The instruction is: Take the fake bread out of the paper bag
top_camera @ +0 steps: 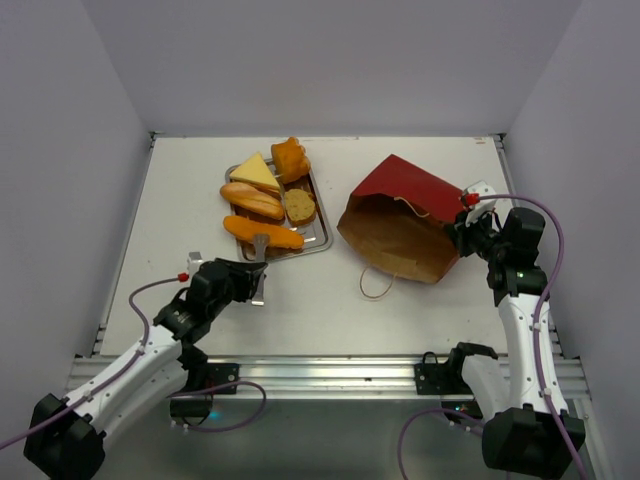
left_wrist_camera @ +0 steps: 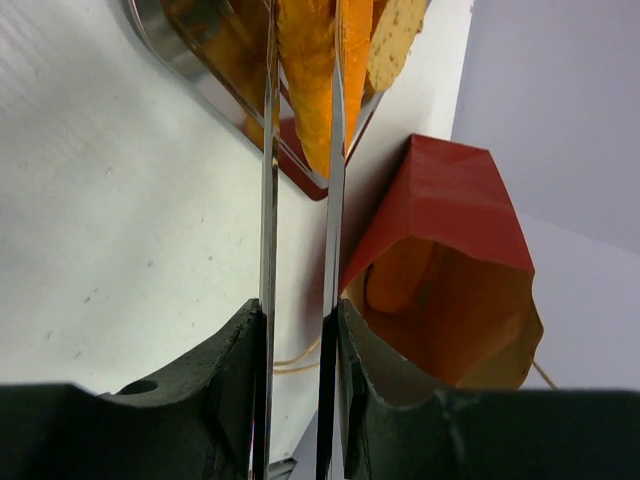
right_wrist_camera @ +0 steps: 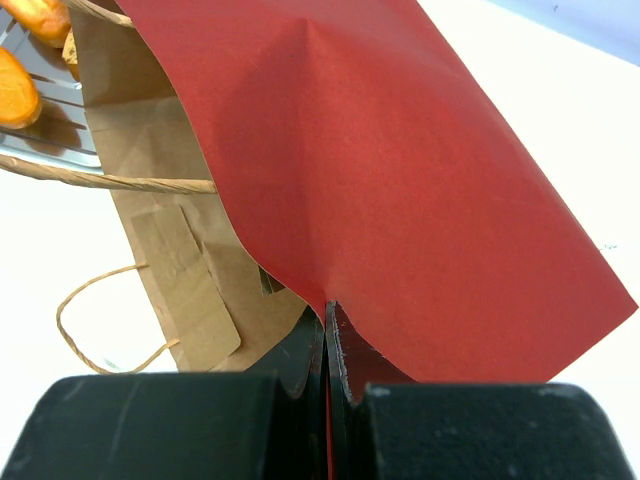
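Note:
The paper bag (top_camera: 400,180) lies on its side right of centre, red outside, brown inside, mouth facing front left. My right gripper (top_camera: 466,222) is shut on the bag's upper edge (right_wrist_camera: 400,150), pinching the red paper at the jaws (right_wrist_camera: 327,310). In the left wrist view an orange rounded shape (left_wrist_camera: 398,275), like a bread piece, lies inside the bag (left_wrist_camera: 455,190). A wedge (top_camera: 255,172), a bun (top_camera: 290,158), a round slice (top_camera: 299,205) and two loaves (top_camera: 252,200) (top_camera: 262,232) lie on the tray. My left gripper (top_camera: 255,275) is shut on thin metal tongs (left_wrist_camera: 269,150), tips at the near loaf (left_wrist_camera: 310,80).
The silver tray (top_camera: 318,243) sits left of the bag, near the table's middle. A loop handle (top_camera: 375,285) lies on the table in front of the bag's mouth. White walls close in the table on three sides.

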### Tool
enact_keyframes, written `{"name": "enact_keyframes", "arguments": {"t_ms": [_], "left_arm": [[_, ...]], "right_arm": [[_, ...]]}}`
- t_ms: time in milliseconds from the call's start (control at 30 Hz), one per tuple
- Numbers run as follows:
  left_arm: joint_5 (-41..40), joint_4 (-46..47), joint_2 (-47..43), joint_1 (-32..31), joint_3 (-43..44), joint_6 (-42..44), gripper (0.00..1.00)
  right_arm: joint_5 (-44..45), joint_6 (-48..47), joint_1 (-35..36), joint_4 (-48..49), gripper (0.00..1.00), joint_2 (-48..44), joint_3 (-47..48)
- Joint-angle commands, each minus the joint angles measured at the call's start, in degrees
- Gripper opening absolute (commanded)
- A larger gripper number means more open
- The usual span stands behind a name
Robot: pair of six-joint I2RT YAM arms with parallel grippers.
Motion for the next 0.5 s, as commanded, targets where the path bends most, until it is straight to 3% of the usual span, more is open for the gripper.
{"name": "enact_keyframes", "arguments": {"t_ms": [0,200,467], "left_arm": [[1.5,10.0,2.8,3.0,-0.2,1.6,0.0],[4.5,13.8,7.2,5.7,0.9,3.4,0.0],[7.5,15.3,8.8,6.0,1.0,4.5,0.17]], "right_arm": [[-1.4,-0.5,-0.2,2.1,0.0,-0.4,-0.1],[-1.1,-0.6,-0.2,2.1,0.0,-0.3,-0.1],[-1.1,-0.6,-0.2,2.1,0.0,-0.4,-0.1]]}}
